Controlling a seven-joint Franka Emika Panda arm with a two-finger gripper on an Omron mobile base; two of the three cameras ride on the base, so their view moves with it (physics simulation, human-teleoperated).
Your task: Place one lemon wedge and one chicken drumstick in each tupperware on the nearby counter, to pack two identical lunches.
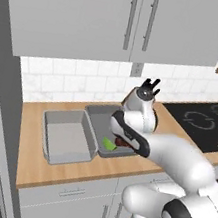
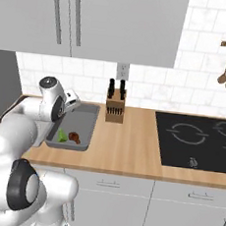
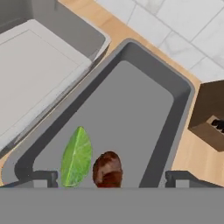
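Look first at the right-hand tupperware [image 3: 131, 105]: you have one lemon wedge [image 3: 76, 157] and one chicken drumstick [image 3: 107, 169] lying on its grey floor, side by side at the near end, the wedge on the left and the drumstick just beside it on the right. In the left base view the same pair shows as a green sliver [image 1: 108, 143] and a reddish lump [image 1: 121, 142] at the front of that container [image 1: 99, 117], partly behind the arm. From the right base view you see them again, wedge [image 2: 62, 137] and drumstick [image 2: 74, 137], in the tray [image 2: 87, 122].

Your gripper [image 3: 111, 177] hangs directly above the two pieces with its jaws spread wide; the two dark fingertips [image 3: 43, 177] stand well apart on either side of the food and grasp nothing.

The second tupperware [image 1: 68, 137] sits just to the left, its rim touching or nearly touching the first. Both rest on the light wooden counter [image 1: 64, 172]. A knife block [image 2: 115, 108] stands by the tiled wall just right of the filled container, and the black cooktop [image 2: 201, 141] lies farther right.
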